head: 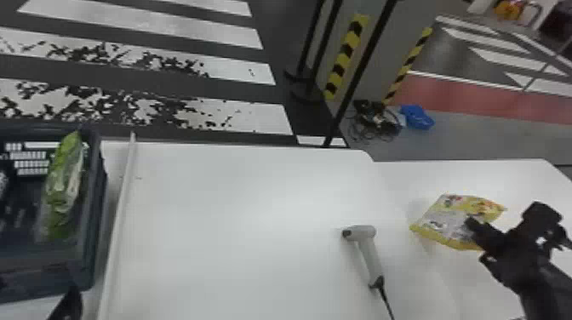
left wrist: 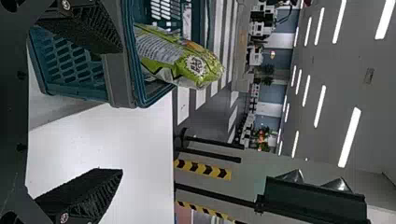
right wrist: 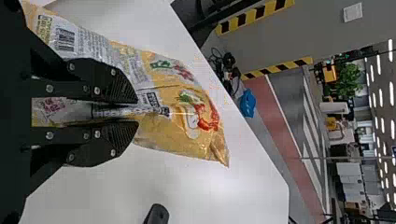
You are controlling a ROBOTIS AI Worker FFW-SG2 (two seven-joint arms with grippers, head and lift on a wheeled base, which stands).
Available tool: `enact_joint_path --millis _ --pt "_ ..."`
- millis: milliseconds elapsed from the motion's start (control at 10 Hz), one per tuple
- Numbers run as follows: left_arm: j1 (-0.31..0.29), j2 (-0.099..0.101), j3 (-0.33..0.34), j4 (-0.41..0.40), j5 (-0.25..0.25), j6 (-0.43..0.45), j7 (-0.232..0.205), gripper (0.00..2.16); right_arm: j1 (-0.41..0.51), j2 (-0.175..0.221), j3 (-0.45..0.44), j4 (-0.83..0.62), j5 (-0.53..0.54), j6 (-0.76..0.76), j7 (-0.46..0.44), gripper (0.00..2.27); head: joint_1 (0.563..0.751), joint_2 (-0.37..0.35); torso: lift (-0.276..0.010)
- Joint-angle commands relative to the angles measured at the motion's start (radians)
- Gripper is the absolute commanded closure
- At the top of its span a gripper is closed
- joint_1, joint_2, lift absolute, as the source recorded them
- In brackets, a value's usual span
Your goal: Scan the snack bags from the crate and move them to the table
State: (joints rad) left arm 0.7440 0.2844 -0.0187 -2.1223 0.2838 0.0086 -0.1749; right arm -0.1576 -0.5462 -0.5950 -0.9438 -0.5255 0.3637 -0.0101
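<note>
The snack bags are occupying two stations. The yellow bag [right wrist: 177, 116] is sitting in the grip of the right gripper [right wrist: 137, 112], over or on the right-hand part of the white surface [head: 238, 200]; whether the surface is bearing its weight, the views are not making clear. The green bag [head: 64, 183] is standing in the crate [head: 98, 191], leaning towards the wall nearest the surface, with its top projecting above the rim. That position is probably leaving an accessible edge for pickup.

The right jaws are pressing together on a gathered fold of the yellow bag. This grip is leaving the broad printed panel and its barcode exposed, presumably so that a reader can access the code. The fold is also likely giving the jaws a firm hold on a soft package.

The scanner [head: 369, 251] is lying between the crate and the yellow bag, its head pointing towards the crate side. Since the bag is being held to the right of that head, the arm is probably placing a scanned item clear of the reading area.

The left gripper [left wrist: 122, 111] is occupying a position by the crate's near corner, its jaws spreading wide with nothing between them, apparently suiting a grasp on the green bag.
</note>
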Motion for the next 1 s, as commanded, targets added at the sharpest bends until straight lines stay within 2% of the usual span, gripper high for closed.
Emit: enact_joint_path --millis 0,100,300,400,700,900 --pt "0.002 0.001 -0.001 0.001 0.0 0.0 0.0 0.08 0.003 0.0 0.001 -0.001 -0.005 0.031 -0.007 0.0 0.695 -0.35 -0.095" --pt "0.002 -0.001 -0.003 -0.001 0.0 0.0 0.0 0.08 0.013 -0.001 0.0 -0.013 -0.008 0.059 -0.008 0.04 0.695 -0.35 -0.095" --pt "0.0 -0.002 -0.009 -0.001 0.0 0.0 0.0 0.08 0.107 0.002 0.003 -0.158 -0.022 0.126 0.009 0.05 0.695 -0.35 -0.095" --pt "0.0 -0.004 -0.015 -0.002 -0.003 0.0 0.0 0.08 0.155 0.02 0.004 -0.231 -0.024 0.139 0.041 0.05 0.695 -0.35 -0.095" --pt "0.0 -0.004 -0.015 -0.007 -0.005 0.0 0.0 0.08 0.309 0.132 0.023 -0.575 -0.024 0.148 0.073 0.08 0.695 -0.35 -0.095" --pt "-0.003 -0.004 -0.018 -0.007 -0.005 0.0 0.0 0.08 0.428 0.212 0.07 -0.788 -0.024 0.117 0.073 0.08 0.695 -0.35 -0.095"
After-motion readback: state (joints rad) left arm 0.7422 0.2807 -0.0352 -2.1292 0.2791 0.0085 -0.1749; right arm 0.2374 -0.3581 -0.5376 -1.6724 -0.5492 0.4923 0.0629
